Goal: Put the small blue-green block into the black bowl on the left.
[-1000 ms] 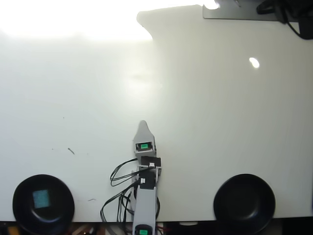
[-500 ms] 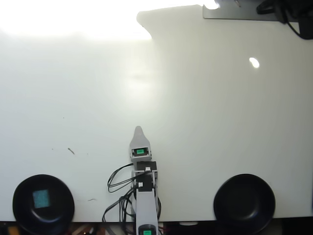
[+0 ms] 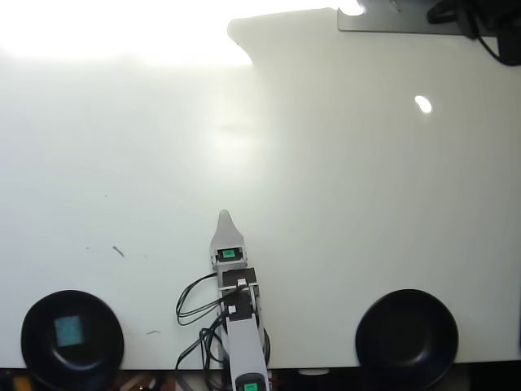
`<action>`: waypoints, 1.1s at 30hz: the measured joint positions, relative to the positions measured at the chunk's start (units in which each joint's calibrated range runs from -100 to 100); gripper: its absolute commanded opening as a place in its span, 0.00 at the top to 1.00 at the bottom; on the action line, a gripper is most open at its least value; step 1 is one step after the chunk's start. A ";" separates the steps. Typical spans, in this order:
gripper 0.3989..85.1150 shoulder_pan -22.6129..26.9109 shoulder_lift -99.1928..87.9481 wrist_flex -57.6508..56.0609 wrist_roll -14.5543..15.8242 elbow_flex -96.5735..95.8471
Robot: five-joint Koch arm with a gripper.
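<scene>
Block in the left bowl, arm at the table's near edge.

In the overhead view the blue-green block (image 3: 69,330) lies inside the black bowl (image 3: 32,358) at about 8 o'clock from the table's (image 3: 326,204) centre, sitting near the middle of the bowl floor. A second black bowl (image 3: 407,338) sits at about 4 o'clock. The arm (image 3: 240,326) comes in at 6 o'clock, pointing toward 12, well apart from both bowls. The gripper (image 3: 225,217) shows as a single pale tip; whether its jaws are parted or together cannot be told.
</scene>
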 measured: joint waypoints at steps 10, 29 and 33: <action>0.43 -0.54 0.00 0.08 -0.05 -0.09; 0.43 -1.07 0.00 0.08 -0.05 -0.09; 0.43 -1.07 0.00 0.08 -0.05 -0.09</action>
